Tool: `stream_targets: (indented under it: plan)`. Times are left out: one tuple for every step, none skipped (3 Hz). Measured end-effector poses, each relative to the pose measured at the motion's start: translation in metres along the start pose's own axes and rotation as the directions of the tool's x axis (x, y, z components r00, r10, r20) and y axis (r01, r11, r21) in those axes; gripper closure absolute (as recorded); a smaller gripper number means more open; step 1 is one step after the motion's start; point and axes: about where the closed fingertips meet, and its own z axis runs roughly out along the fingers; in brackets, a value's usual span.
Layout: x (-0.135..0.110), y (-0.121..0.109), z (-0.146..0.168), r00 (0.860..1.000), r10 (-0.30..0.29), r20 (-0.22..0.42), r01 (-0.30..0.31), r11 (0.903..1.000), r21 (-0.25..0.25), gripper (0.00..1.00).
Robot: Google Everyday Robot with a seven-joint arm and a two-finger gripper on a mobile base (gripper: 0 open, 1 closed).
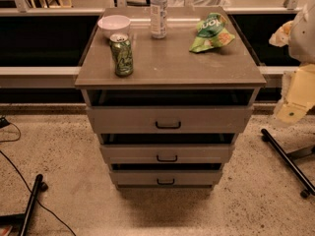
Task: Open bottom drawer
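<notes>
The grey-brown cabinet [170, 63] stands in the middle of the camera view with three drawer fronts. The bottom drawer [142, 177] has the narrowest, shortest front and a small black pull [166, 182]. Its front sits close under the mid-sized drawer [133, 154], with a dark gap above it. The widest drawer front [123, 119] is on top. My gripper [282, 34] and pale arm [300, 82] are at the right edge, level with the cabinet top and well away from the bottom drawer.
On the cabinet top stand a white bowl [114, 25], a green can [121, 54], a clear bottle [158, 11] and a green snack bag [212, 32]. Black wheeled stand legs lie on the floor at right [288, 161] and at lower left [32, 203]. Cables [10, 156] run at left.
</notes>
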Motion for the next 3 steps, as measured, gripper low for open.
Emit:
stream_targets:
  plan:
    - [0.0, 0.0, 0.0, 1.0, 0.001, 0.001, -0.001, 1.0, 0.002, 0.0]
    - [0.012, -0.002, 0.023, 0.998, 0.029, 0.06, -0.029, 0.9996, 0.004, 0.0]
    - [0.03, 0.026, 0.086, 0.977, 0.055, 0.205, -0.046, 0.9978, -0.049, 0.0]
